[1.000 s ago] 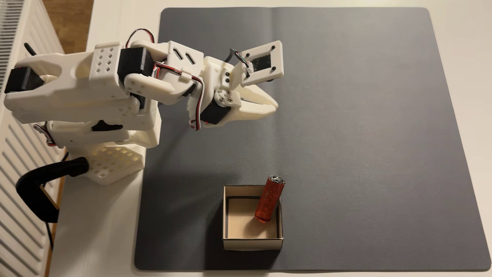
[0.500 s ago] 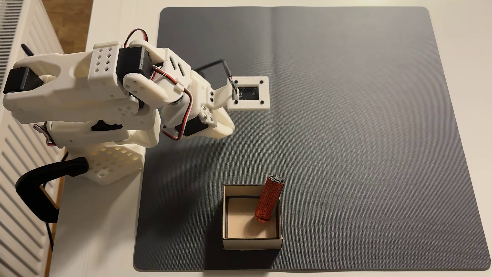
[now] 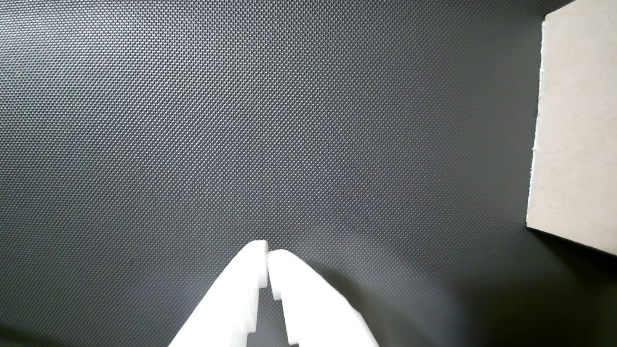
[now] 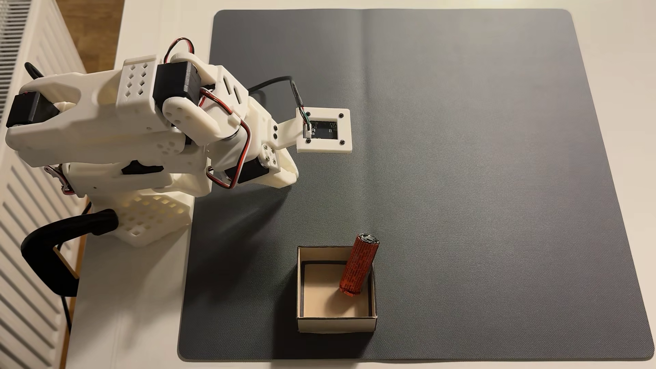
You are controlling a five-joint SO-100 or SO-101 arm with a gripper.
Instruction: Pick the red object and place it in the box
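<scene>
The red object point(image 4: 357, 265), an orange-red cylinder with dark print and a silvery top end, leans inside the box point(image 4: 305, 284), its lower end on the tan floor and its upper end above the far right corner. The box is a small open cardboard square near the front of the mat. My white gripper point(image 4: 289, 174) is folded back close to the arm's base, well away from the box, pointing down at the mat. In the wrist view the gripper point(image 3: 267, 255) is shut with nothing between its fingertips, and a pale outer wall of the box point(image 3: 573, 125) shows at the right edge.
A large dark grey mat point(image 4: 461, 159) covers the white table. The arm's base point(image 4: 149, 213) and a black clamp point(image 4: 53, 244) sit at the left, beside a white radiator point(image 4: 21, 213). A black cable point(image 4: 280, 85) loops to the wrist camera mount.
The arm has folded back toward its base, the gripper moving left and down toward the mat and tipping to point downward. The red object and box have not moved.
</scene>
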